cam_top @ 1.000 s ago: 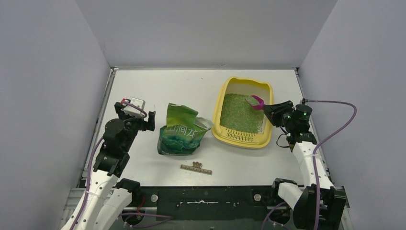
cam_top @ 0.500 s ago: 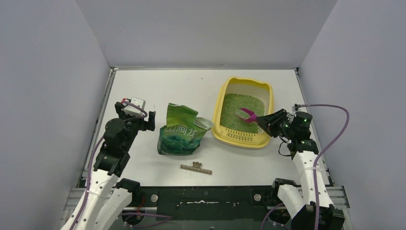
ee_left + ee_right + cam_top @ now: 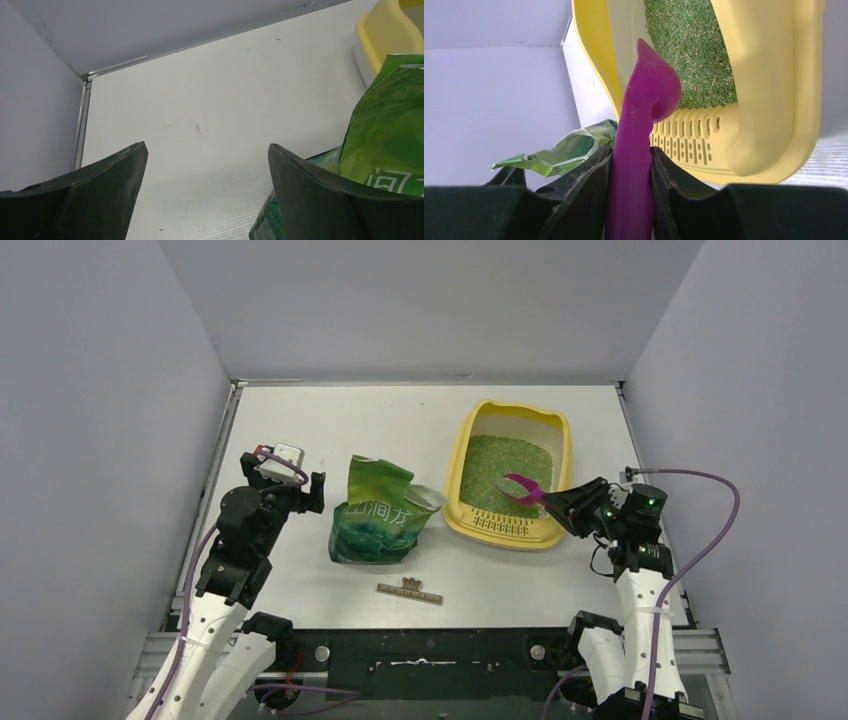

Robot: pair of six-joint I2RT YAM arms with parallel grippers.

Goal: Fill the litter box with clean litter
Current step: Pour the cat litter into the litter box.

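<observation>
The pale yellow litter box [image 3: 460,468] sits right of centre, its slotted grate [image 3: 505,527] at the near end. Light-green clean litter [image 3: 505,470] covers its floor and shows in the right wrist view [image 3: 694,55]. My right gripper [image 3: 556,505] is shut on the handle of a magenta scoop [image 3: 524,487], whose bowl [image 3: 655,85] hangs over the box's near end. The green litter bag [image 3: 378,515] lies open left of the box. My left gripper [image 3: 316,490] is open and empty just left of the bag [image 3: 385,145].
A small flat brown strip [image 3: 410,591] lies near the table's front edge. Grey walls close in on three sides. The bag's torn top [image 3: 569,150] shows left of the scoop in the right wrist view.
My right gripper has pulled the scoop back from the far part of the box to its near end and swung toward the front right. The left arm has not moved.
</observation>
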